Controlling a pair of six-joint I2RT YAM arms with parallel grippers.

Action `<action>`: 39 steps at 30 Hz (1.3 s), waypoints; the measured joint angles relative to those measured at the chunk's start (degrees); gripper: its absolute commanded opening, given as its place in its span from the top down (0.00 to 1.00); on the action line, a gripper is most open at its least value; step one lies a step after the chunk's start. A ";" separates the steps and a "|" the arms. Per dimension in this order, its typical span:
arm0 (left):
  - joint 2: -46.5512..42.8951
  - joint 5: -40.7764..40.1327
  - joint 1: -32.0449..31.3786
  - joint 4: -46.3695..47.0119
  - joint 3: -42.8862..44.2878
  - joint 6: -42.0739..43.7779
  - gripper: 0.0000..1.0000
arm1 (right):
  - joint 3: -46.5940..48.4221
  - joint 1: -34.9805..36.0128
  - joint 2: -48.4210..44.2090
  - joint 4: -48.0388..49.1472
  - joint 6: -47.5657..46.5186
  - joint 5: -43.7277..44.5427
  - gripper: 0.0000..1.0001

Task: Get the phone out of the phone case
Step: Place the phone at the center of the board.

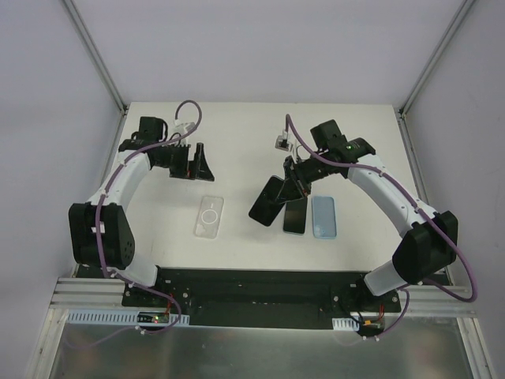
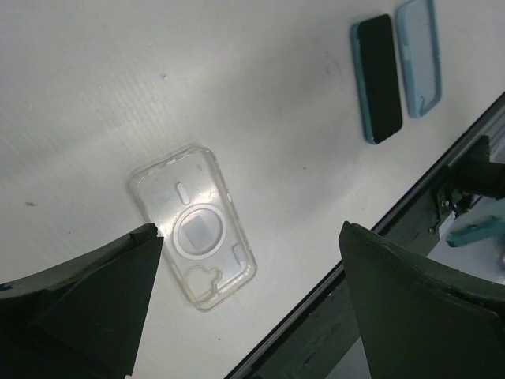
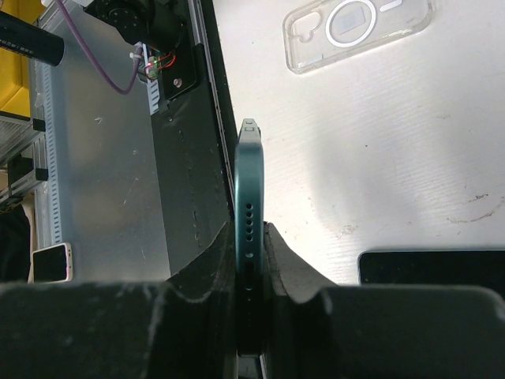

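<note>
The right gripper (image 3: 250, 241) is clenched on the flat faces of a teal phone (image 3: 248, 174). The right wrist view shows this phone edge-on, with its row of small holes facing the camera. From above, the phone is tilted over the table (image 1: 237, 134), dark face up, out of any case. In that view it sits just beside a second phone (image 1: 294, 215), which lies flat (dark screen, teal rim). A light blue case (image 1: 323, 215) lies next to that one.

The left gripper (image 2: 248, 237) has its fingers spread wide and grasps nothing. It is raised above the clear case (image 2: 193, 229), which lies flat and empty on the table with its ring mark showing.

The overhead view places the clear case to the left of the held phone and apart from it. The left wrist view shows the second phone and the blue case side by side at its top right. The right wrist view catches only a dark slab of the second phone at its lower right, with the clear case along its top edge.
</note>
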 measured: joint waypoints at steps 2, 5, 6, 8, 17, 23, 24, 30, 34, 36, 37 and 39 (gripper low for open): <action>-2.16 3.13 -0.02 0.04 1.36 0.11 0.01 | 0.00 0.00 0.00 0.33 0.22 0.00 1.00; -4.13 7.74 -0.48 0.00 2.64 0.20 0.01 | 0.00 -0.04 0.00 0.96 0.74 -0.04 1.00; -4.57 8.94 -0.87 -0.02 2.93 0.28 0.01 | 0.00 -0.04 0.00 1.20 0.94 -0.07 1.00; -5.09 10.60 -2.29 -0.04 3.10 0.66 0.01 | 0.00 -0.04 0.00 1.62 1.46 -0.11 1.00; -5.31 16.79 -12.17 0.33 4.02 1.22 0.01 | 0.00 -0.07 0.09 2.27 2.99 -1.31 1.00; -5.07 21.38 -14.84 1.18 5.68 3.32 0.01 | 0.00 -0.09 1.40 2.36 3.17 -3.10 1.00; -5.01 21.73 -15.23 1.27 5.73 3.93 0.01 | 0.00 -0.09 1.79 2.36 3.17 -3.48 1.00; -3.65 23.12 -17.94 1.36 5.81 6.84 0.02 | 0.07 -0.09 4.63 1.97 2.95 -5.01 1.00; -2.34 23.19 -19.65 1.77 5.84 8.57 0.05 | 0.42 -0.09 5.05 1.60 2.93 -5.64 1.00; -1.44 23.26 -20.48 2.14 6.08 8.94 0.07 | 0.81 -0.09 5.05 1.53 2.93 -6.19 1.00; -0.96 23.30 -20.83 2.27 6.25 8.98 0.07 | 1.03 -0.09 5.05 1.53 2.93 -6.36 1.00; -0.42 23.45 -21.18 2.78 6.32 8.98 0.09 | 1.42 -0.09 5.07 1.55 2.93 -6.58 1.00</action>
